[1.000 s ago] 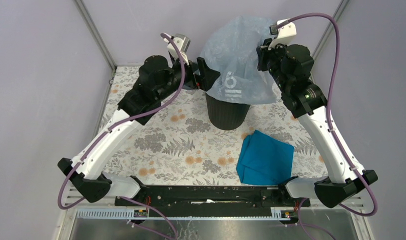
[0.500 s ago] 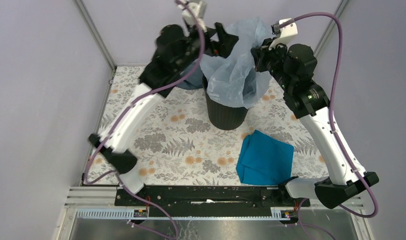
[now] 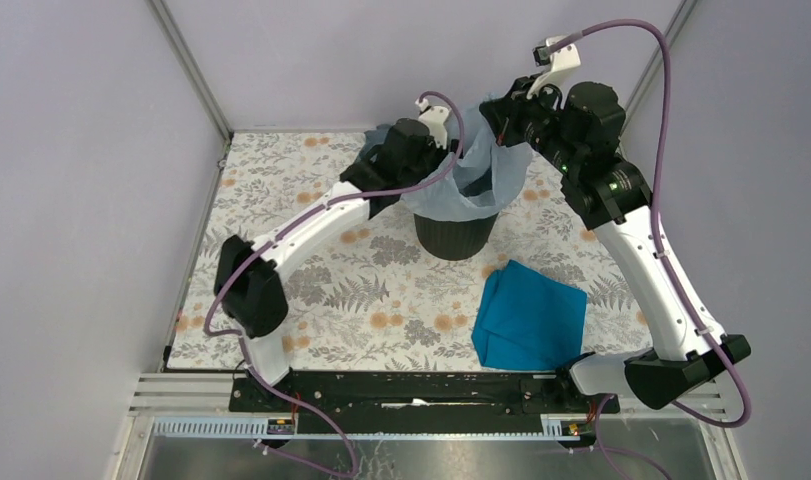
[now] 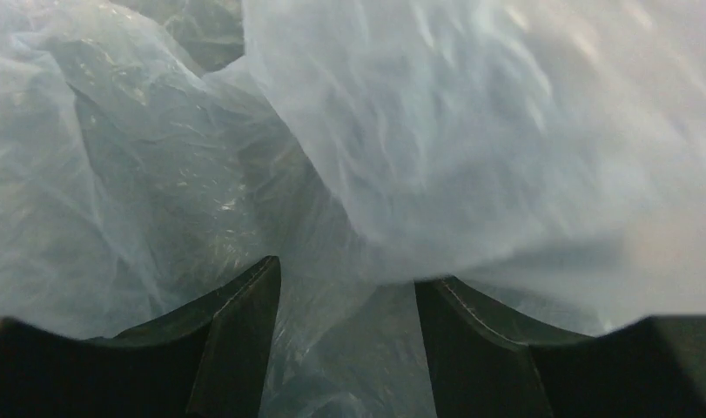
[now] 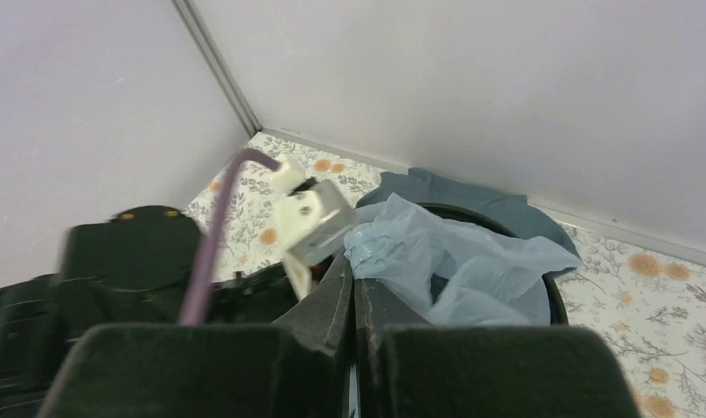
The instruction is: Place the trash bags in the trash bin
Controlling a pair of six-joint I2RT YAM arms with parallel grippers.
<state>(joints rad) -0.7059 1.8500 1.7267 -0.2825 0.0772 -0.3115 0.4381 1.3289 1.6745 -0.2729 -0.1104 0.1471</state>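
The thin see-through pale blue plastic bag (image 3: pixel 468 185) sits partly in the round black plastic bin (image 3: pixel 453 235); the left gripper (image 4: pixel 345 274) pokes in, fingers apart, holding nothing; the right gripper (image 5: pixel 353 279) pinches its edge; pulling up could drag it out.

I can read nothing in any of my views. The trash bag (image 3: pixel 474 188) shows me only plain wrinkled film, with no lettering or numbers I can make out. The wall of the trash bin (image 3: pixel 453 236) is bare black. The teal cloth (image 3: pixel 529 315) near the counter's front right corner carries no label that I can see.
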